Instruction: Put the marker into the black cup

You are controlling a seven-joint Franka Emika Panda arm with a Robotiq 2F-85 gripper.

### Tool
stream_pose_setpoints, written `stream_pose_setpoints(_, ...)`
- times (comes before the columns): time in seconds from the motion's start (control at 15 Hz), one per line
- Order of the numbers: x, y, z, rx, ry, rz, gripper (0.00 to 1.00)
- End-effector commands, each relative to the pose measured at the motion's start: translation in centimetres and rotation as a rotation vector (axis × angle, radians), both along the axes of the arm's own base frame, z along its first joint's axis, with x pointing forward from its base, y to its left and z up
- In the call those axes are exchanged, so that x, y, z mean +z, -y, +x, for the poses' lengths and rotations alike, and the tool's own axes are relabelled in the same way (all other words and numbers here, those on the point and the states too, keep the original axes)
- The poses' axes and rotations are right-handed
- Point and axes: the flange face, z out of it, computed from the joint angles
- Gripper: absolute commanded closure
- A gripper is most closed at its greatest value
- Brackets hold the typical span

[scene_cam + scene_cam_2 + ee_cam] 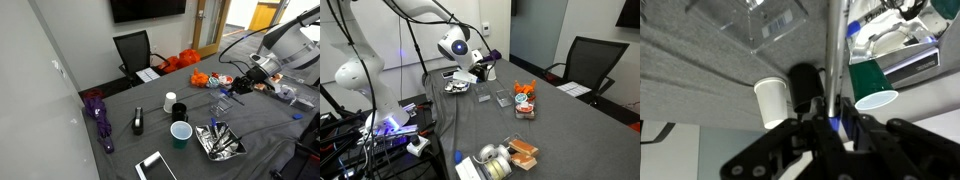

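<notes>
End effector (836,128) was clenched on the marker (832,50), which projected ahead toward the black cup (805,80), presumably for end-first insertion.

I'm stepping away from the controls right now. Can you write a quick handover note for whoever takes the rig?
Pincer: shut on the marker.
Black cup: upright on the table beside the white cup, away from the pincer.
Done: marker grasped.
Left: carry it over the black cup and release it inside.
</notes>
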Motion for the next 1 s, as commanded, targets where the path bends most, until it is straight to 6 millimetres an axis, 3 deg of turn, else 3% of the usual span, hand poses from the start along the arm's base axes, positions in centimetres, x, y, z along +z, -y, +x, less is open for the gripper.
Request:
stream_pose_setpoints(0.0, 0.67, -0.79, -0.98, 0.053, 0.156, 0.115, 0.95)
stream_pose_setpoints(0.33, -0.24, -1.18, -0.91, 0.102, 0.388, 0.26, 0.95)
stream_pose_setpoints(0.4, 0.21, -1.3, -0.36, 0.085, 0.299, 0.222, 0.8)
stream_pose_setpoints(0.8, -0.14, -1.09, -0.59, 0.1, 0.353, 0.254, 0.8)
stream_pose_setpoints(0.87, -0.14, -1.09, -0.59, 0.1, 0.353, 0.254, 0.95)
stream_pose_setpoints(0.93, 0.16, -1.72, -0.2, 0.108, 0.348, 0.281, 0.95)
